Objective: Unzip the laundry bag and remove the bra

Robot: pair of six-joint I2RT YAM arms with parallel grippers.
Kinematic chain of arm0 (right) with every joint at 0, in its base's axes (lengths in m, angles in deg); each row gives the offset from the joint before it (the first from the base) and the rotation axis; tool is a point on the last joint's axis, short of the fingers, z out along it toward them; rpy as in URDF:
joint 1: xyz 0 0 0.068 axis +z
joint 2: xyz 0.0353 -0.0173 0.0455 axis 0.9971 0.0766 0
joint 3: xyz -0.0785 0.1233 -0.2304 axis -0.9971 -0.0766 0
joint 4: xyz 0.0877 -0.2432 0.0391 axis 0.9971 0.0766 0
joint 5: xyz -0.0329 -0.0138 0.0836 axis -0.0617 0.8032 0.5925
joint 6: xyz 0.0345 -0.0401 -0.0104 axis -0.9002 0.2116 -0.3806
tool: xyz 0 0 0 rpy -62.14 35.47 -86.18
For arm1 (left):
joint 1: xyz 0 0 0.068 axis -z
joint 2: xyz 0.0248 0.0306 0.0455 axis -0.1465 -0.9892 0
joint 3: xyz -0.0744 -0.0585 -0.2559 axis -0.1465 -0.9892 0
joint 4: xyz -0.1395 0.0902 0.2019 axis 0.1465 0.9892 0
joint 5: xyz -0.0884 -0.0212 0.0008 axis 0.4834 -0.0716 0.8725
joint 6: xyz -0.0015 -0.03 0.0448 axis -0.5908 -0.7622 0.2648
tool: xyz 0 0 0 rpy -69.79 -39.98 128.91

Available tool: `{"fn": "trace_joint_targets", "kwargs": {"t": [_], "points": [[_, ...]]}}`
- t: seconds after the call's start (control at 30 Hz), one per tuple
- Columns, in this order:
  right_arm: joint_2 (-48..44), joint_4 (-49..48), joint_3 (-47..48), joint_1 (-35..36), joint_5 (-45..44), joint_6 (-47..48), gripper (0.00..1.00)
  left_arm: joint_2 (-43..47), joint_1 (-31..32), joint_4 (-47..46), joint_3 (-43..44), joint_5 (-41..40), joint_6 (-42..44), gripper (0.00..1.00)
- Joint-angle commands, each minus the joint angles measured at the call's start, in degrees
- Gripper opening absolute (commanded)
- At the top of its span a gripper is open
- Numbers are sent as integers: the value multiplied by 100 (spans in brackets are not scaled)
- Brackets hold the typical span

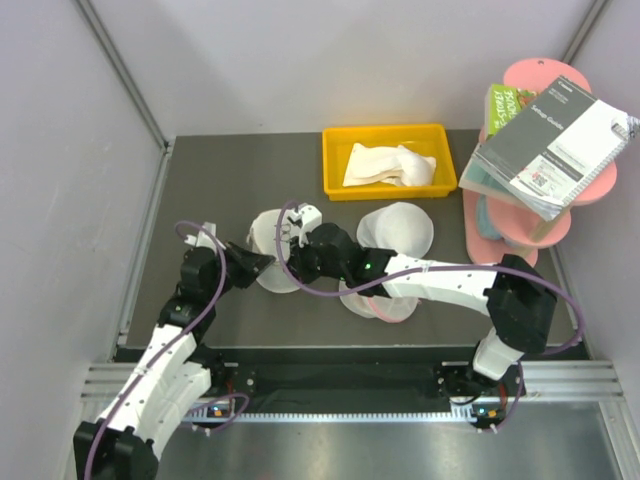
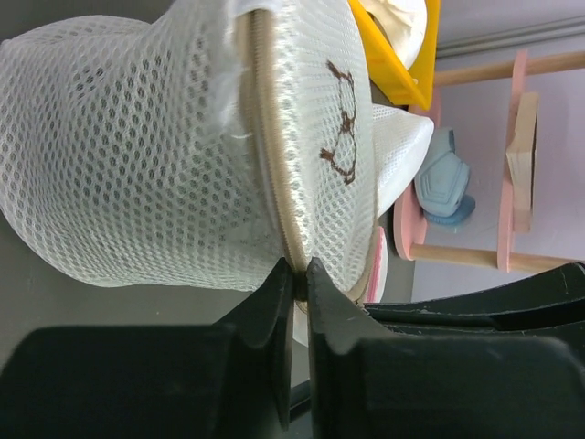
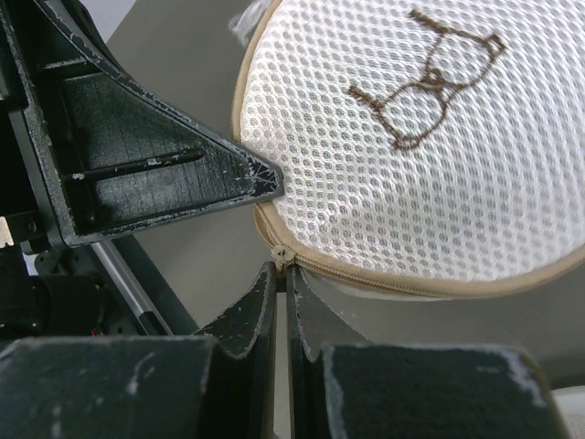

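Zip pull [image 3: 281, 252] sits pinched in the closed right fingers [image 3: 272, 283], with the left fingers [image 2: 289, 279] clamped just beside it on the laundry bag [image 2: 137, 155] rim.

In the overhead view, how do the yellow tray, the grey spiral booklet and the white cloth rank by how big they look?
1. grey spiral booklet, though it lies up on the pink shelf, nearer the camera, so its lead is unsure.
2. yellow tray.
3. white cloth, lying inside the tray.
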Motion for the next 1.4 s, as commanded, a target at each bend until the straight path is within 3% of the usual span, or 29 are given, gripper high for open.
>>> {"fn": "trace_joint_targets", "kwargs": {"t": [0.0, 0.07, 0.83, 1.03, 1.17, 1.37], "points": [[59, -222, 27, 89, 78, -39, 0, -148, -5, -379, 39, -88, 68, 5], [68, -187, 27, 98, 69, -39, 0, -245, -5, -397, 83, -87, 103, 0], [-644, -28, -729, -772, -115, 128, 0, -851, -49, -573, 452, -150, 578, 0], [-609, -20, -598, -737, 34, 242, 0, -1747, -58, -1293, 821, 176, 771, 0], [-591, 7, -431, -597, 78, 295, 0, -2686, -84, -1232, 1506, 430, 1402, 0], [-345, -2, -71, -430, 96, 286, 0, -3260, -338, -916, 2192, 501, 1878, 0]]}}
